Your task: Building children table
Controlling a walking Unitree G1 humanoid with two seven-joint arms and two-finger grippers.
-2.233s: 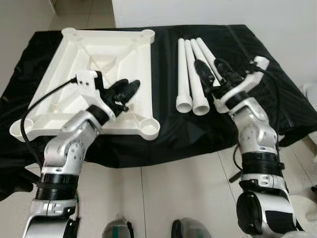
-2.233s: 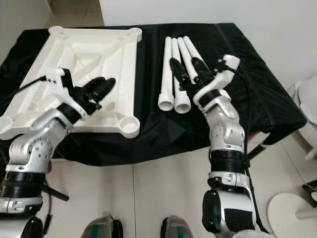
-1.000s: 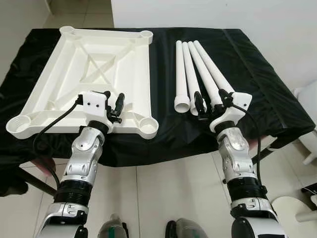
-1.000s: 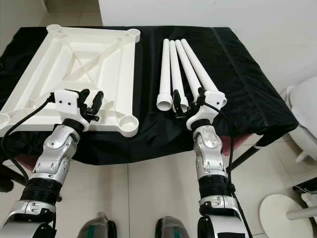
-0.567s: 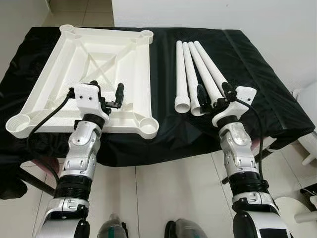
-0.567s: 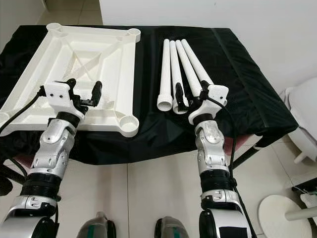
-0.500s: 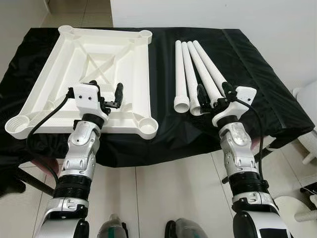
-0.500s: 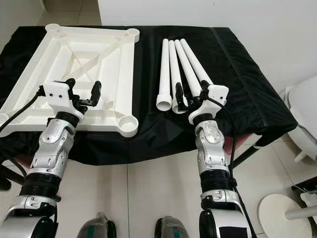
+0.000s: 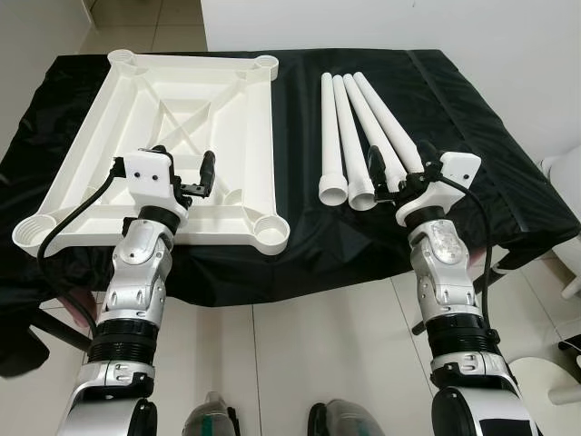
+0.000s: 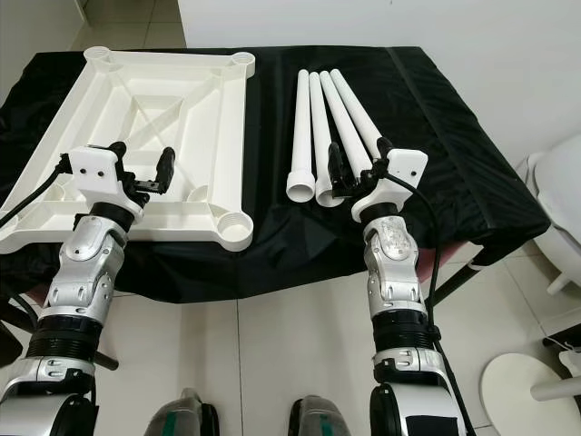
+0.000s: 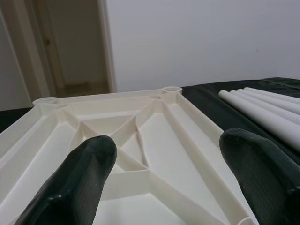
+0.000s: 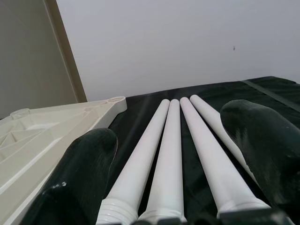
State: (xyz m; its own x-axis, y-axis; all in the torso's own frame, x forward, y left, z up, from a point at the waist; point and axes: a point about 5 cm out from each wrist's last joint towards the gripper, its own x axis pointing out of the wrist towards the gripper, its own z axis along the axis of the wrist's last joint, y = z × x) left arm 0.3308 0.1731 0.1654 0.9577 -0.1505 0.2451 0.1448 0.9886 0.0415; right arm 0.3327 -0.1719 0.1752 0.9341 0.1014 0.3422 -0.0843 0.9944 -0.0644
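Note:
A white square tabletop [image 9: 261,136] lies upside down on the left of the black-draped table, its ribs and corner sockets facing up. Several white tube legs [image 9: 349,127] lie side by side to its right, wide ends toward me. My left gripper [image 9: 182,163] stands open above the tabletop's near edge, with nothing between its fingers [image 11: 75,183]. My right gripper [image 9: 398,163] is open just behind the near ends of the legs, apart from them. In the right wrist view the legs [image 12: 171,136] run away between the fingers [image 12: 265,140].
The black cloth [image 9: 454,109] covers the whole table and hangs over its front edge. A white wall stands behind. A white round-based stand [image 10: 536,386] is on the tiled floor at the right. An open doorway [image 11: 65,47] lies beyond the table's far left.
Both arms have drawn back a little, to the tabletop's near edge and the near ends of the legs. In the last half second the left gripper shifted slightly left and the right slightly right.

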